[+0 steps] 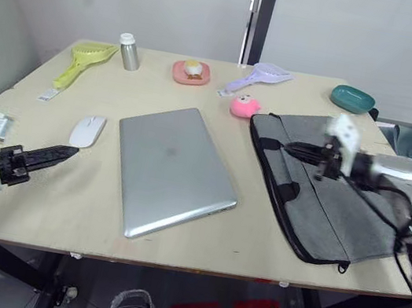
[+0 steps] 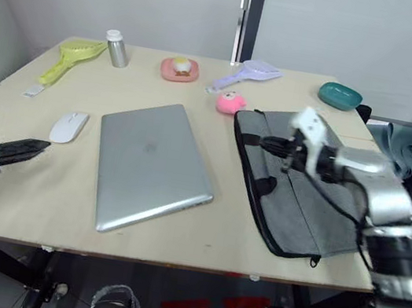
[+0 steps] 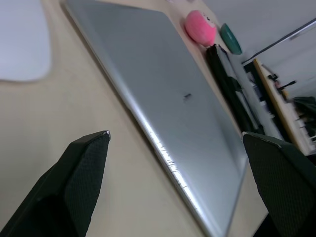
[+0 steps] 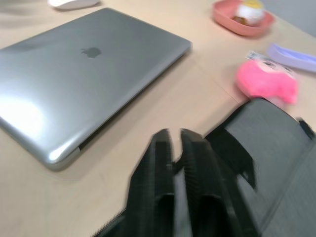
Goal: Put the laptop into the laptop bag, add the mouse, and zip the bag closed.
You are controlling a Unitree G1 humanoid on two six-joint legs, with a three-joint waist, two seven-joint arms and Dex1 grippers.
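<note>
Nothing is packed yet: the thin silver metal laptop (image 1: 173, 170) lies mid-worktop, the small white oval mouse (image 1: 87, 131) left of it, the flat grey fabric laptop bag (image 1: 324, 187) right. The right pincer (image 1: 296, 149), pressed together, hovers over the bag's black strap; the left pincer (image 3: 175, 148) is spread near the mouse.

Pale wooden table (image 1: 84, 212) on black legs. Lying on it: closed silver laptop (image 1: 173, 169) near the middle, white mouse (image 1: 87, 131) to its left, grey laptop bag (image 1: 320, 184) flat on the right. Along the far edge: yellow scoop (image 1: 82, 61), metal bottle (image 1: 130, 52), pink dish (image 1: 191, 72) with possibly food in it, lilac scoop (image 1: 258, 77), pink plush toy (image 1: 244, 107), teal bowl (image 1: 352, 98)
</note>
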